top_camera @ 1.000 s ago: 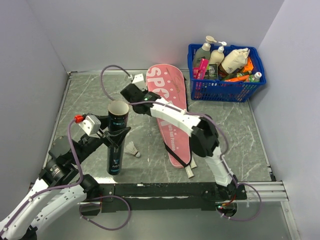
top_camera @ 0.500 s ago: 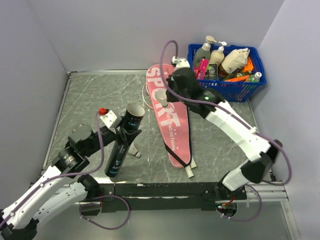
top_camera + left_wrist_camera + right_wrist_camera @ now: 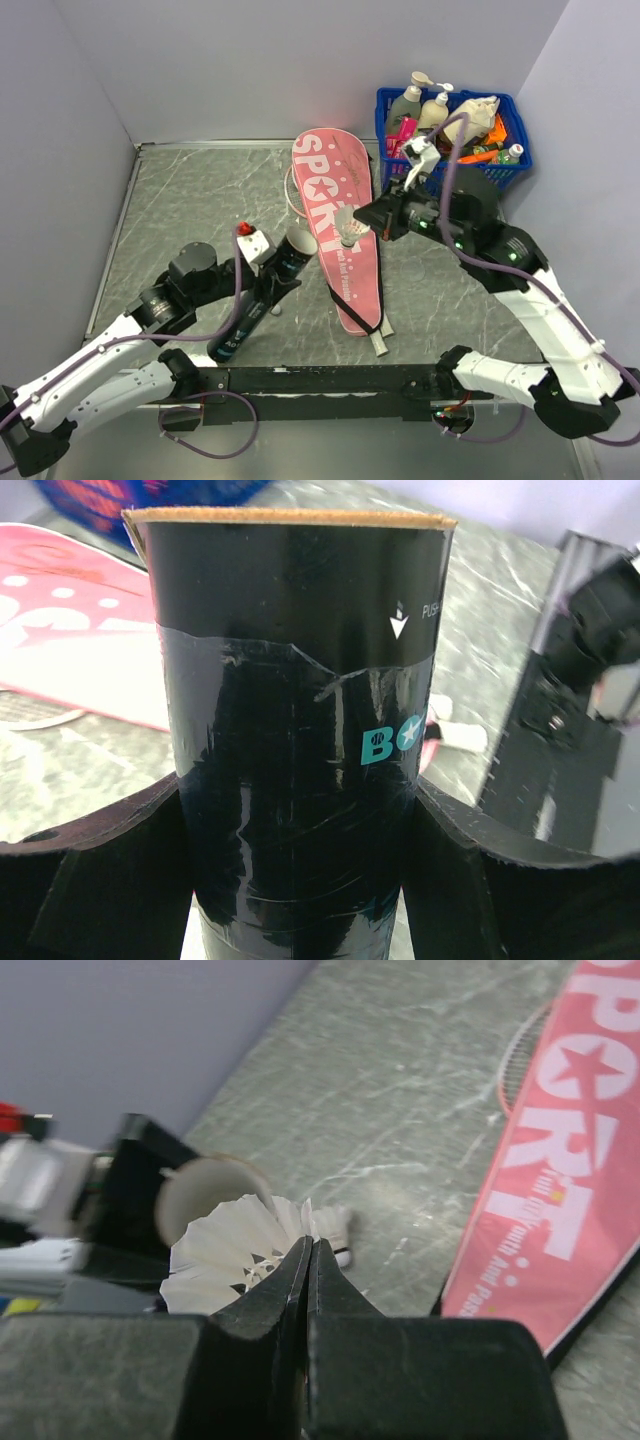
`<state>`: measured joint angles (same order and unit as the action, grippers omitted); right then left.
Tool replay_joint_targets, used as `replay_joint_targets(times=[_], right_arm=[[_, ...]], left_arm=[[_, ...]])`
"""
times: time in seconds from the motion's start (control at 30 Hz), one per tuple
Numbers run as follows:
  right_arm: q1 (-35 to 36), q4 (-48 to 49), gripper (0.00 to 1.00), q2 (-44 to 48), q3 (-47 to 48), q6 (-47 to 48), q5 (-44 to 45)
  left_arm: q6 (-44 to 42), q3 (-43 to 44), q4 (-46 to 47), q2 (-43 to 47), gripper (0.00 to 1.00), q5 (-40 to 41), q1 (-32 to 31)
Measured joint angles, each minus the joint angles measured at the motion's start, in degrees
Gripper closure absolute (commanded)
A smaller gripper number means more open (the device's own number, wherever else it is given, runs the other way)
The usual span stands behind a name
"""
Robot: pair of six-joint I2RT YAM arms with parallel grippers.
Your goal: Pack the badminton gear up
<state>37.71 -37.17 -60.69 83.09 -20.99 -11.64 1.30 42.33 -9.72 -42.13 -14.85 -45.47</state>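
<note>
Even, diffuse light from above leaves only soft, faint shadows on the table; streaky glare marks the black tube, the left wrist view's upper right is unfocused, and blurred foreground lies below the bright shuttlecock.

**Colour and pattern findings**

- Long pink fabric racket cover: pink ground, white "SPORT" lettering with a star in the O, scattered white dots, black edging.
- Thin-framed racket: pink rim, pale strings.
- Slim black cardboard tube: glossy black, teal lettering with a star, small white arrow and print, tan rim.
- White feather shuttlecock: white, dark band round the base.
- Bench: grey-green stone pattern, white veining.
- Blue plastic lattice basket: blue walls; contents cream, orange, pink and green.
- Left hand and right hand: black.
- Left arm and right arm: white shells, black joints.
- Red cap on the left wrist.
</note>
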Motion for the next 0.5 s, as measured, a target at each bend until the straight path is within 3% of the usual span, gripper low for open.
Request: replay_joint_targets(times=[0.5], right_arm=[[0.81,3.85,1.0,0.87,-2.01,-5.66,-14.99]], left_arm=[[-1.73,0.0,-1.27,-0.52,0.99,-6.56,-3.5]])
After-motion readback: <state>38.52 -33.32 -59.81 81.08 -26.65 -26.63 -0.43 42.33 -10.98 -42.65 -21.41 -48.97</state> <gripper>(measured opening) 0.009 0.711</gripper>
